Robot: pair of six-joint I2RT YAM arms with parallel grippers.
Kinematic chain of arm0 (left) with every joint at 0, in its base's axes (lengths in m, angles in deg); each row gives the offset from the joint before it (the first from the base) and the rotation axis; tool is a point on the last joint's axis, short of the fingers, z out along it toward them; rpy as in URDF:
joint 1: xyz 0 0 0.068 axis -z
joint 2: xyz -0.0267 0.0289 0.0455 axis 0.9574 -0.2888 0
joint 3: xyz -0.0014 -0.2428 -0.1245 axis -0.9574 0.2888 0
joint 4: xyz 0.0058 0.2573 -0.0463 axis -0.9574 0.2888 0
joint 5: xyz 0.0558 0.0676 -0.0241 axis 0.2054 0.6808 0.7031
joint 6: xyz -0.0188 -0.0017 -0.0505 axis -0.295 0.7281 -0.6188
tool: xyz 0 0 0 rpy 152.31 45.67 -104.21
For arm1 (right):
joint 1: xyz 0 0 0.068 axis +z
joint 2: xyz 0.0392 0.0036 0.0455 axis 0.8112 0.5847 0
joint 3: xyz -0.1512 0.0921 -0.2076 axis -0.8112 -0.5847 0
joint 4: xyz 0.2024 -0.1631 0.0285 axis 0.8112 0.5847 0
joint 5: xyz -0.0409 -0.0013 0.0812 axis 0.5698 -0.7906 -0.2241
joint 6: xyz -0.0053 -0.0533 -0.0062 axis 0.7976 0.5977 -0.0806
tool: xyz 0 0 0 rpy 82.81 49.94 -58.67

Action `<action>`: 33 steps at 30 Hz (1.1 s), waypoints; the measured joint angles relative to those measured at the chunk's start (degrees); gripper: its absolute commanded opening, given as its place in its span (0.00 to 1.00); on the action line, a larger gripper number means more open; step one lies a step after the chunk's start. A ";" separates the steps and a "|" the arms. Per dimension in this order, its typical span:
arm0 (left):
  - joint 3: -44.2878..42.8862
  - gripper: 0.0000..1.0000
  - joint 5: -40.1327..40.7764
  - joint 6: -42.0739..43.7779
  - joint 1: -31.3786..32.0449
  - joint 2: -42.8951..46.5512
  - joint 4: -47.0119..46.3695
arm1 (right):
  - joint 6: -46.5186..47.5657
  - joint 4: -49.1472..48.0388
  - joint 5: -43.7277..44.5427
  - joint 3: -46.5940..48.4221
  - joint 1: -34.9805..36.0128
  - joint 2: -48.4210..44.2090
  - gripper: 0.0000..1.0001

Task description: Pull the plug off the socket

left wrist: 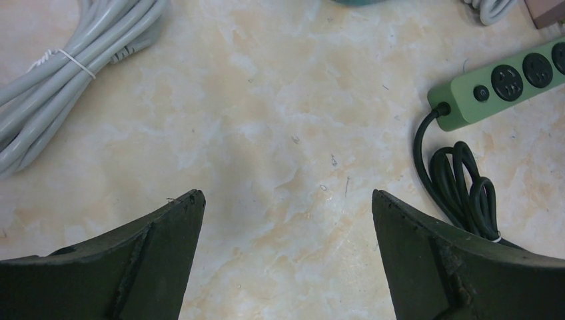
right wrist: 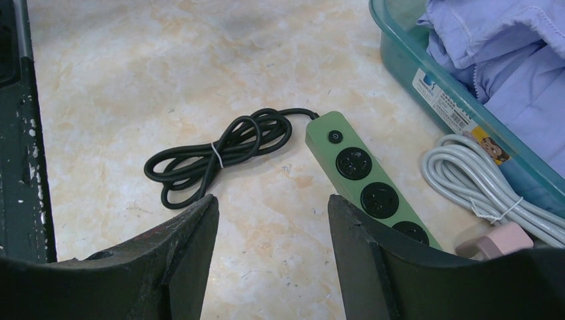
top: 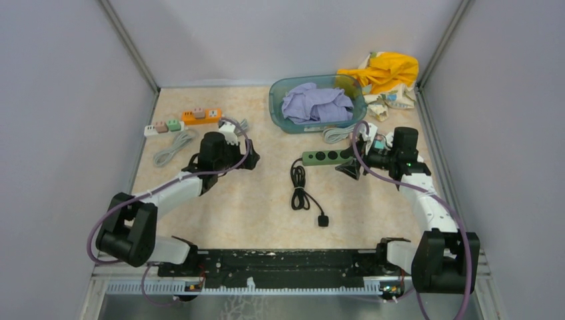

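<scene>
A white sticker (right wrist: 436,93) bearing a small blue emblem and a cartoon-monkey sticker (right wrist: 490,145) mark the outer wall of the translucent teal plastic basin (right wrist: 400,50), their fine print too small to read.

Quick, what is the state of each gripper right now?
Left gripper: wide open, holding nothing.
Right gripper: open, jaws partly apart, holding nothing; green power strip lies beside it.

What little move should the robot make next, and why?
Probably shift the left end effector toward the pink plug on the orange power strip. It is open and empty, with the plug off to one side, so it likely needs lining up before gripping.
</scene>
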State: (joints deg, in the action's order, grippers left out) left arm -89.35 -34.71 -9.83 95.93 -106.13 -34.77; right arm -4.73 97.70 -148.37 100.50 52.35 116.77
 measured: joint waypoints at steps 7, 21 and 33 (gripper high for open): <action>-5.31 1.00 2.91 -0.59 0.00 -4.17 4.00 | 0.00 0.00 0.00 0.00 0.00 0.00 0.61; -19.21 1.00 9.29 3.87 0.00 -15.89 13.53 | 0.04 0.00 0.00 0.00 0.44 0.07 0.61; -30.10 1.00 16.00 15.65 -0.44 -24.41 19.10 | 0.44 0.17 0.04 0.00 1.53 0.57 0.61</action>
State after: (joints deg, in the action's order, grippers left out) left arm -119.45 -18.71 5.82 95.49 -130.54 -15.67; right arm -4.29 97.88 -148.33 100.50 53.88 117.34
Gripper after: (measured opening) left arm 0.998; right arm 0.615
